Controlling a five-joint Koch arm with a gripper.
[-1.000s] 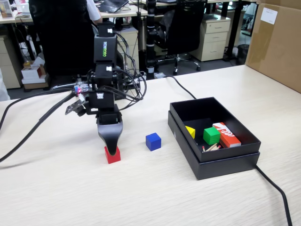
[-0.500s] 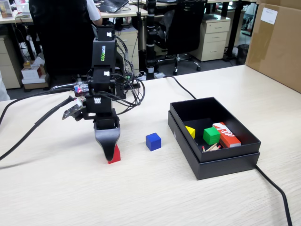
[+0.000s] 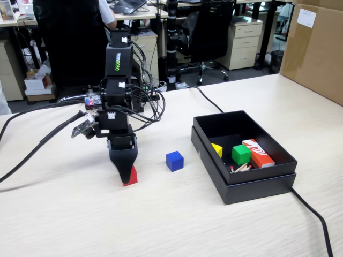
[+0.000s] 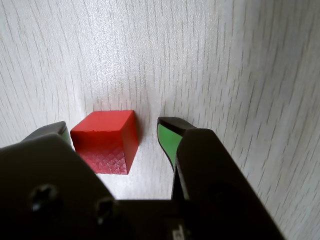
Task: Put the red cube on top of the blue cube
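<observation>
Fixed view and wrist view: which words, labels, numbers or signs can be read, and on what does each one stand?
Green lettering on the arm's upper motor: too blurred to read.
White marks on the red-orange box in the black tray: not readable.
White label on the cardboard box: too small.
Wrist view: no text.

end effector [image 4: 115, 132] lowered, jaws parted

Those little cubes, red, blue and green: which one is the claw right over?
The red cube. It sits on the table between the open gripper jaws. The blue cube stands apart on the table, and the green cube lies inside the black box.
</observation>
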